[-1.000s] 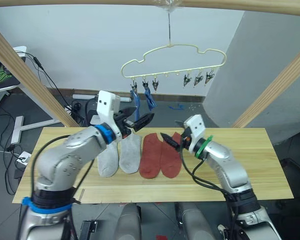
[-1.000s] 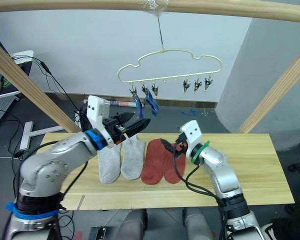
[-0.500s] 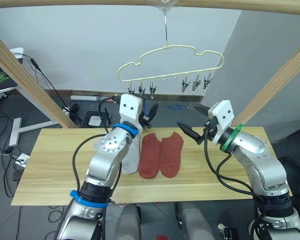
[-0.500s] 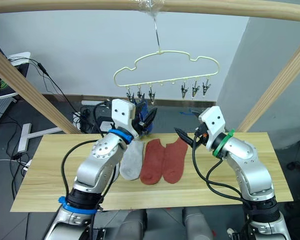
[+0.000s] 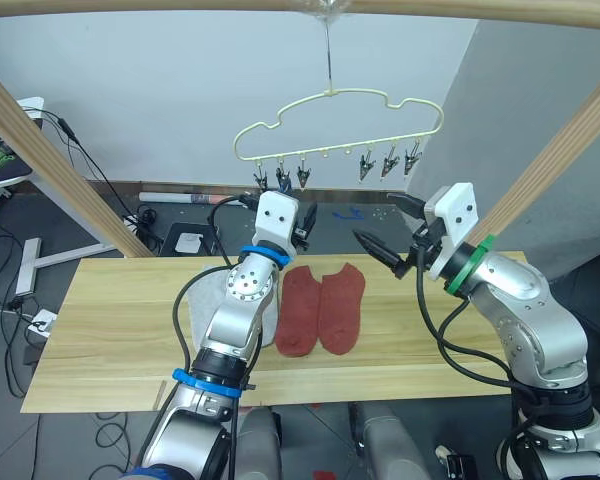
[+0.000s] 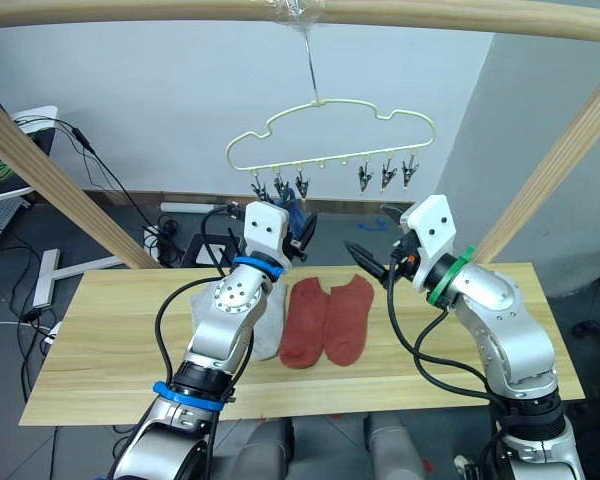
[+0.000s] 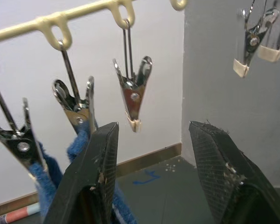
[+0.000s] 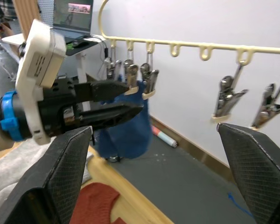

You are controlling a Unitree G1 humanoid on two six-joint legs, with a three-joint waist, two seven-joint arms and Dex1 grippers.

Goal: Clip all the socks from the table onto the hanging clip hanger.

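Raised under the clip hanger (image 5: 338, 125), my left end effector (image 7: 151, 154) has its fingers spread apart with nothing between them. Just above and beyond its fingertips hang the metal clips (image 7: 131, 95); the nearest one hangs empty, straight over the gap between my fingers. Two clips beside it grip the blue socks (image 7: 81, 144), whose fabric hangs down just beside my left finger (image 7: 91, 177).

My right end effector (image 5: 390, 235) is held up at about the same height, well apart from the left one, its fingers spread wide and empty. Its fingertips aim toward my left end effector and the blue socks. Three more clips (image 8: 228, 100) on the hanger's far end hang above and ahead of it, empty.

Below both end effectors lies the tabletop (image 5: 110, 310). Two rust red socks (image 5: 320, 310) lie side by side on it, beneath the space between my arms. Light grey socks (image 6: 265, 325) lie just beside the red pair, under my left arm and partly hidden by it.
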